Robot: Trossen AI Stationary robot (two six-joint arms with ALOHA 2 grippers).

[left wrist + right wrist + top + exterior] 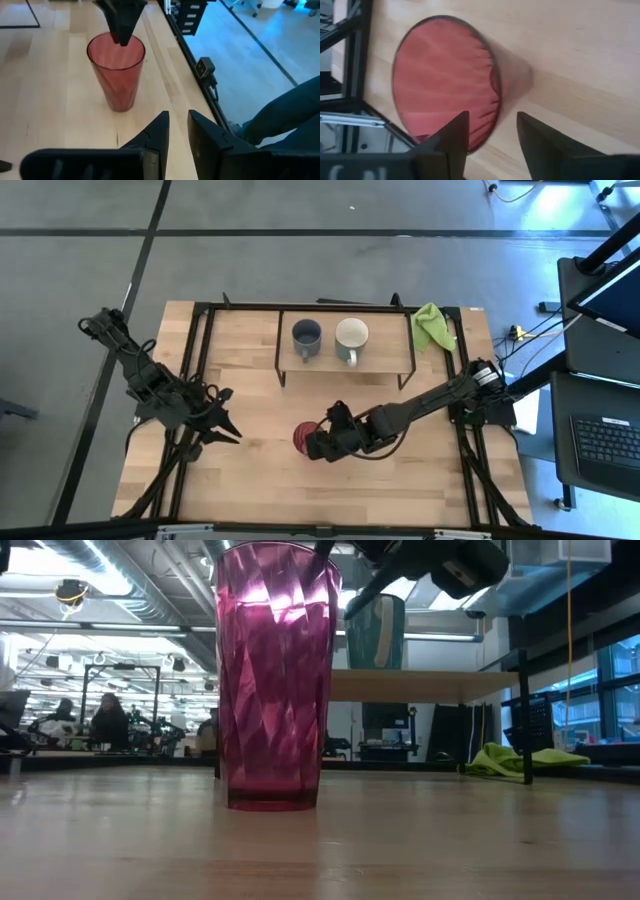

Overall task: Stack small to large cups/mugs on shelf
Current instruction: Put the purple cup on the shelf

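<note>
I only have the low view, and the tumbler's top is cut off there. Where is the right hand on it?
Observer: The right hand straddles the rim of the red tumbler, one finger inside, one outside, not clamped.
Operator: What's on the shelf?
Observer: The grey mug and white mug, side by side; bare board beside the white one.
Operator: Left hand?
Observer: The left hand waits over the table, apart from the red tumbler.
</note>
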